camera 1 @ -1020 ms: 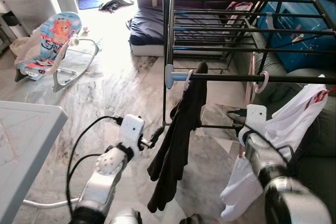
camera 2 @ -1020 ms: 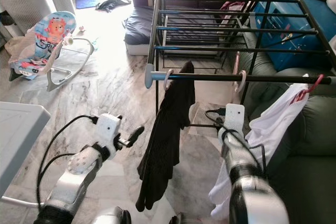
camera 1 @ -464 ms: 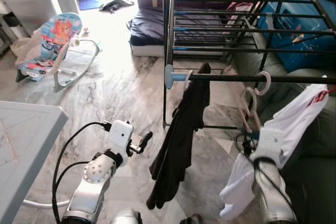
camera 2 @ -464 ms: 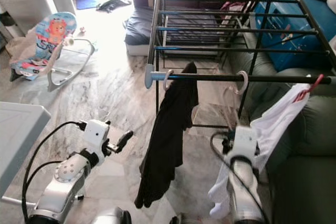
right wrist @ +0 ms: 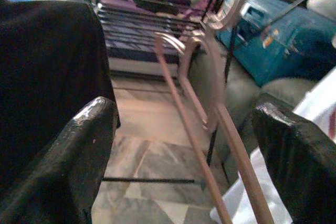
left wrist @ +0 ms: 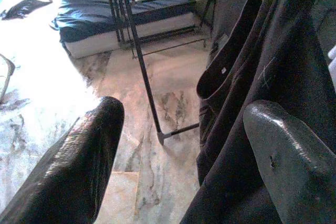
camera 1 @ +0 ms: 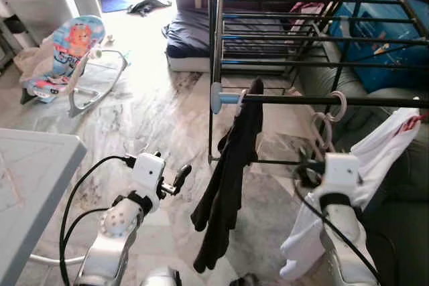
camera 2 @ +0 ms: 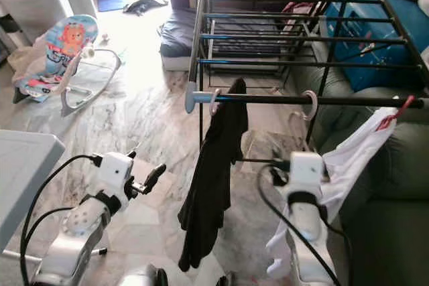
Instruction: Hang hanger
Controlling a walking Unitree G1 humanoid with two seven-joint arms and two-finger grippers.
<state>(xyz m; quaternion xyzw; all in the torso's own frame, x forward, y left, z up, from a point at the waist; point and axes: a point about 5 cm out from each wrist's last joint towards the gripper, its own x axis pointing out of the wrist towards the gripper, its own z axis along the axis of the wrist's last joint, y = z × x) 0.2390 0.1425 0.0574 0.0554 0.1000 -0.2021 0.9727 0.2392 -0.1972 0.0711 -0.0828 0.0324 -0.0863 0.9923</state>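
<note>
With my right gripper [right wrist: 184, 150] spread wide and empty, low right of frame, the pink hanger [camera 1: 326, 128] hooks over the rack's front rail [camera 1: 375, 101], so hanging looks done; only backing away remains. A second ago that wrist sat lower, under the rail. My left gripper [left wrist: 178, 150] hovers open, idle.

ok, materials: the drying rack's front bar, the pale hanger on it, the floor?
Front bar: likely metal tube, dark matte coat, thin and straight, pale plastic-looking end cap. Hanger: probably plastic, pinkish-beige, smooth moulded curves. Floor: marble or marble-look tile, grey veining, glossy glare.
</note>
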